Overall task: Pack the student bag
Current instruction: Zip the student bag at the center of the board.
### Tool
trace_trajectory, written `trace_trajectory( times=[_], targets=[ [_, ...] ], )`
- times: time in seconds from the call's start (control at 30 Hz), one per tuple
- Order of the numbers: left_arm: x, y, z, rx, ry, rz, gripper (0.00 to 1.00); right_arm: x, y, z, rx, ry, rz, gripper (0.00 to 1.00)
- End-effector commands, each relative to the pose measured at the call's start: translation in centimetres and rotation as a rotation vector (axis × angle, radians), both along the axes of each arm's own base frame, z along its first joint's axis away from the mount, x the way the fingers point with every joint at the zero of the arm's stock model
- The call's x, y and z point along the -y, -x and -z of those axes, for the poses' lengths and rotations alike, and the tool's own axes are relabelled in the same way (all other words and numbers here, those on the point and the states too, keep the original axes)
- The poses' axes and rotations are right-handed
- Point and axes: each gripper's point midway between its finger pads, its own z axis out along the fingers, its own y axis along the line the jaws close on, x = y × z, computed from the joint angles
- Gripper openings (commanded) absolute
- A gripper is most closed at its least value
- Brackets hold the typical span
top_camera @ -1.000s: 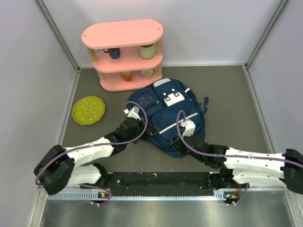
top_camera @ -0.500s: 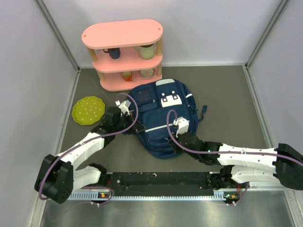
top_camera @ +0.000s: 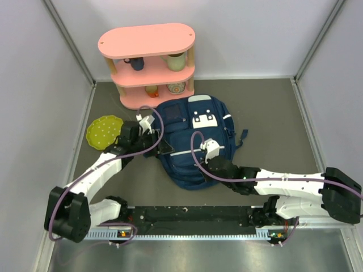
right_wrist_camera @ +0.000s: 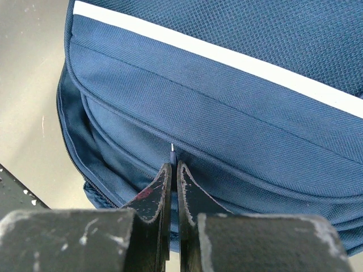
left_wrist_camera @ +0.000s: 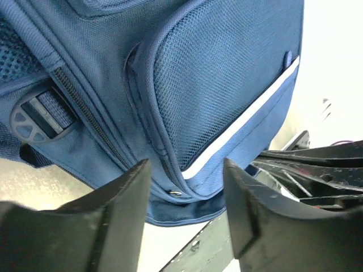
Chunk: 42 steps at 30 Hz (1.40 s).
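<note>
The student bag (top_camera: pixel 195 133), navy blue with white stripes and white patches, lies flat in the middle of the table. My left gripper (top_camera: pixel 161 145) is at its left side, open. In the left wrist view the left gripper (left_wrist_camera: pixel 186 170) has its fingers apart around the bag's (left_wrist_camera: pixel 215 85) mesh-pocket corner without gripping it. My right gripper (top_camera: pixel 199 165) rests on the bag's near end. In the right wrist view the right gripper (right_wrist_camera: pixel 173 165) is shut on a small zipper pull (right_wrist_camera: pixel 172 149) along a seam of the bag (right_wrist_camera: pixel 227 102).
A pink three-tier shelf (top_camera: pixel 148 63) holding cups stands behind the bag. A green plate (top_camera: pixel 105 132) lies to the left, close to my left forearm. Grey walls close in the table on the left, right and back.
My left gripper has gone from shut to open and shifted left. The right gripper moved left and farther from the bases while staying shut. The bag shifted slightly left.
</note>
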Motion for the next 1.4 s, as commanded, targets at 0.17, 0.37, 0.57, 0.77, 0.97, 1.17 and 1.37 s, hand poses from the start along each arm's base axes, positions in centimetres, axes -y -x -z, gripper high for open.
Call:
trace_trajectory(
  times=[0.17, 0.37, 0.57, 0.77, 0.97, 1.17, 1.37],
  targets=[
    [-1.9, -0.1, -3.6, 0.127, 0.129, -0.250, 0.90, -0.8, -0.9, -1.1, 0.009, -0.063, 0.015, 0.00],
    [-2.1, 1.5, -3.7, 0.034, 0.257, -0.366, 0.94, -1.0, -1.0, -1.6, 0.002, -0.110, 0.021, 0.00],
    [-0.9, 3.9, -3.4, -0.007, 0.300, -0.434, 0.95, -1.0, -1.2, -1.9, -0.003, -0.124, 0.032, 0.00],
    [1.5, 4.4, -3.1, -0.027, 0.331, -0.495, 0.95, -0.9, -1.1, -2.2, -0.003, -0.137, 0.029, 0.00],
    [2.2, 3.3, -2.6, -0.058, 0.409, -0.591, 0.90, -0.7, -0.9, -2.2, -0.006, -0.143, 0.034, 0.00],
    [3.0, 1.6, -3.6, -0.015, 0.505, -0.643, 0.71, -0.7, -0.7, -2.1, -0.020, -0.148, 0.031, 0.00],
    [3.3, 0.6, -3.0, 0.019, 0.458, -0.655, 0.15, -0.5, -0.4, -1.8, -0.024, -0.141, 0.019, 0.00]
  ],
)
